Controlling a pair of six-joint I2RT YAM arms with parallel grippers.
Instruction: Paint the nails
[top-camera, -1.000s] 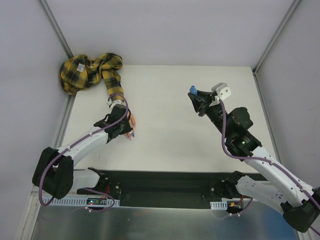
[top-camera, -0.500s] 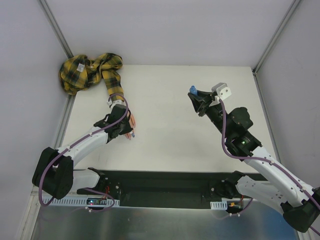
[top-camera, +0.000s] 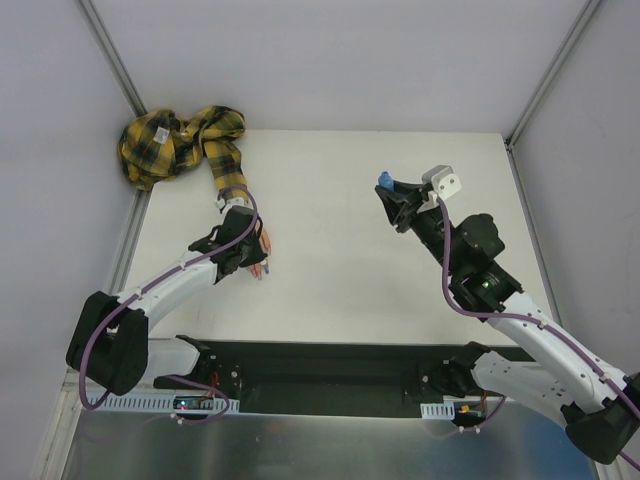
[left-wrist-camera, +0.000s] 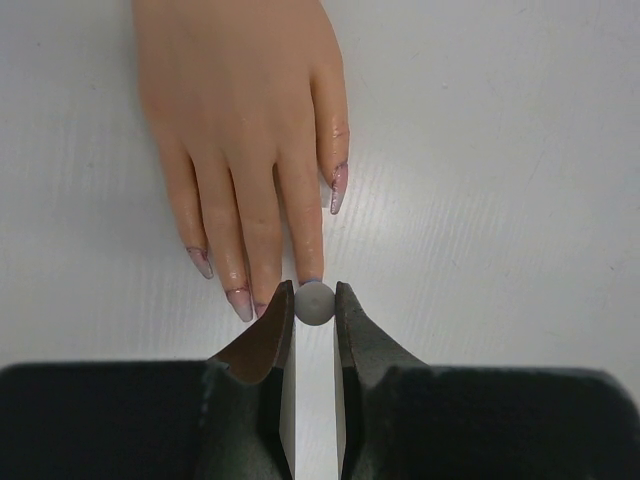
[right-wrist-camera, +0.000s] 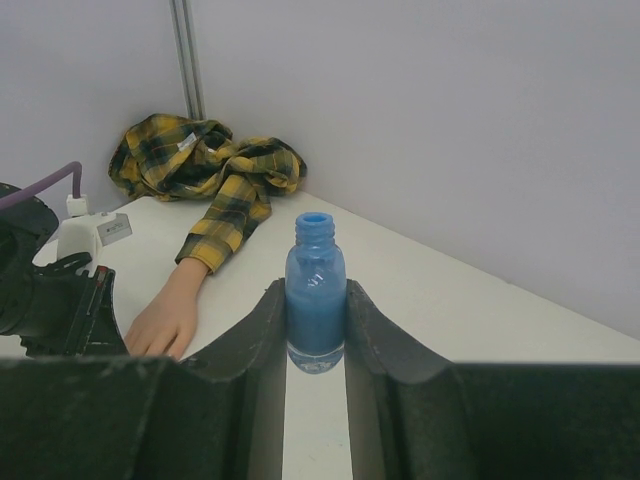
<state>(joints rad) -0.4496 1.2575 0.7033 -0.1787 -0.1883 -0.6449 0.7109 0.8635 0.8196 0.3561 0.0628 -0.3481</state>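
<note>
Currently, your left hand (left-wrist-camera: 314, 295) is pinched tight on a small grey knob (left-wrist-camera: 314, 306). You see it end-on in the left wrist view, so whatever hangs beneath it is hidden. The knob sits right at the tip of one finger of the mannequin hand (left-wrist-camera: 240, 100), low in the centre of that frame. The mannequin hand lies flat on the white bench (top-camera: 340, 250), fingers pointing down the frame toward you. The nails (left-wrist-camera: 337, 188) show glossy pinkish-purple: one at mid-frame on the right-most finger, two more lower left, just beside your left finger pad. From above, the mannequin hand is at left of centre, mostly covered by your left hand, with its plaid sleeve (top-camera: 225, 165) running up to a heap in the upper left corner. Your right hand (right-wrist-camera: 316, 288) is closed on a small blue bottle (right-wrist-camera: 316, 265), upright with its neck open at the top. From above it sits right of centre, well apart from the nails — its base is held well clear of the bench.
</note>
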